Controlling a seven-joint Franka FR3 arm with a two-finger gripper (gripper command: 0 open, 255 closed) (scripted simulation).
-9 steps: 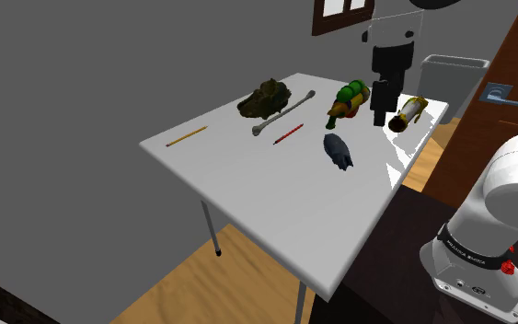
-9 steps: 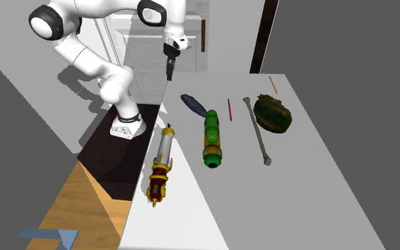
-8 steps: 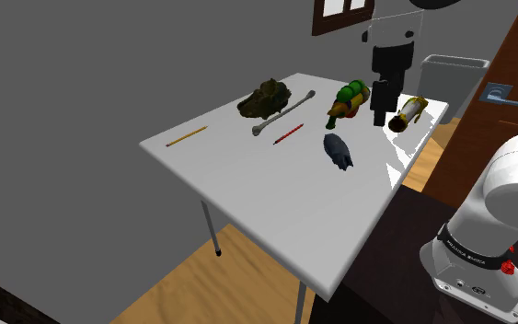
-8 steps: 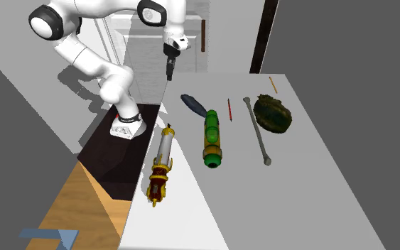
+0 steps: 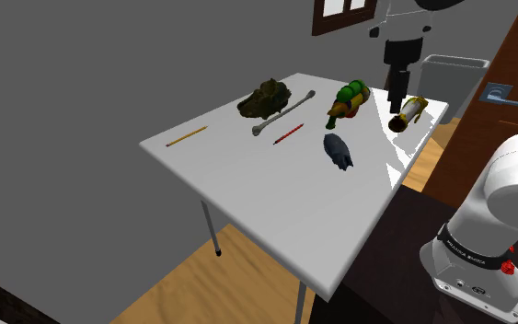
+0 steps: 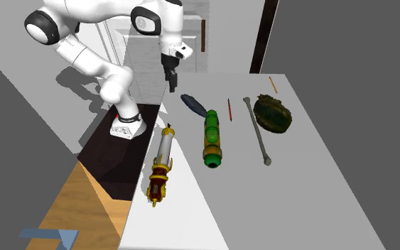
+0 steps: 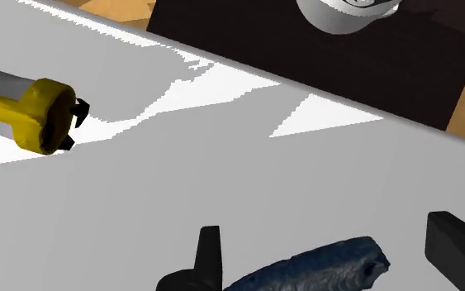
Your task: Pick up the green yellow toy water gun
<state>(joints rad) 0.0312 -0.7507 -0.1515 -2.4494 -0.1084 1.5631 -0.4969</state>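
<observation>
We see hand (image 6: pixel 170 85) hovering over counter (image 6: pixel 312 185) at end nearest stand (image 6: pixel 113 160). Fingers (image 7: pixel 210 252) spread wide, gripping nothing. Dark blue object (image 7: pixel 321 263) lies below, between them, untouched. Target green-yellow water gun (image 6: pixel 212 138) lies flat on counter between grey-yellow toy (image 6: pixel 161 165) and thin red stick (image 6: pixel 229 109), one end just beside dark blue object, apart from hand.

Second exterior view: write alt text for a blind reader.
A white arm's black gripper hangs over the end of a white table nearest its stand, by a dark blue object. Also on the table lie the green and yellow toy water gun, a yellow and red toy gun, a red pencil, a grey rod and a dark green lump.
</observation>
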